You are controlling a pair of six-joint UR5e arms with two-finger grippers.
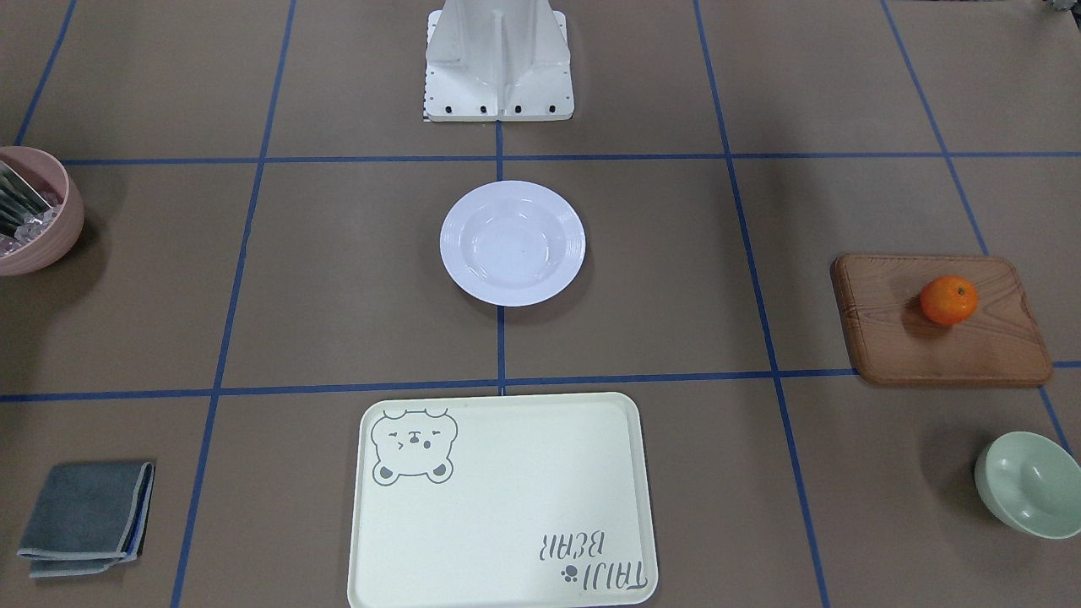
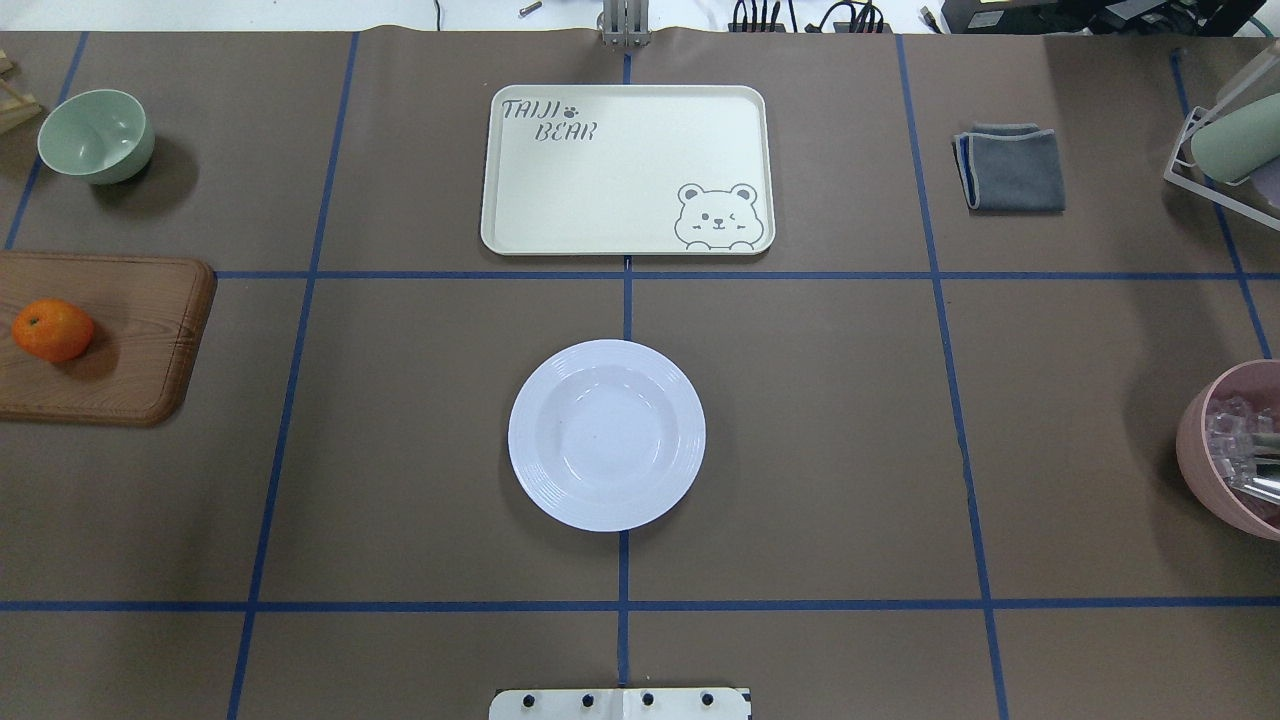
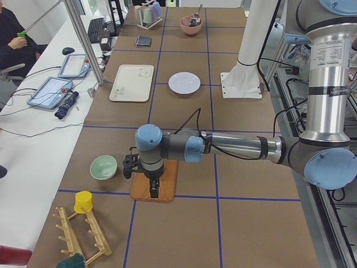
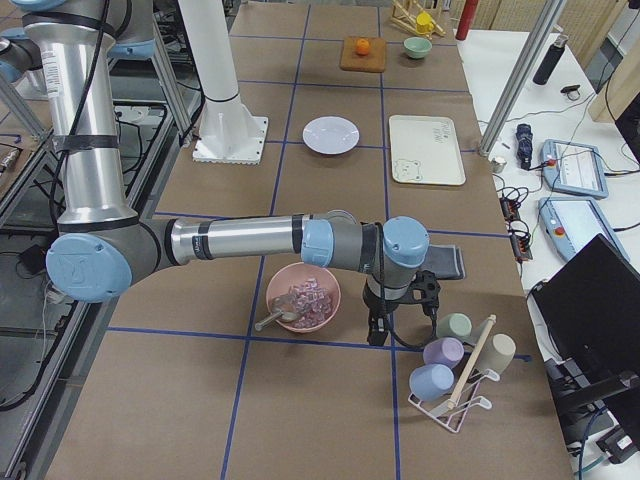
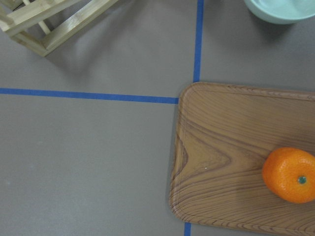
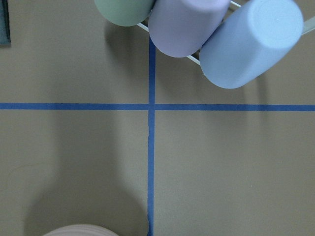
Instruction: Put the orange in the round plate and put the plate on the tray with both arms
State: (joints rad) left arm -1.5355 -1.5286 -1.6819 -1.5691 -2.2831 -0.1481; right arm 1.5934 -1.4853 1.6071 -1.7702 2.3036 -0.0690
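Wooden board (image 1: 942, 342) holds the orange (image 1: 948, 300) below the left pincer (image 3: 153, 192), whose opening I cannot tell.

White round plate (image 2: 606, 435) upright, table centre; cream bear tray (image 2: 627, 170) flat at its 12 o'clock; orange (image 2: 52, 330) well apart at 9 o'clock.

Glossy white plate (image 2: 606, 435); wood-grain board (image 2: 140, 345); dimpled orange (image 5: 289, 175).
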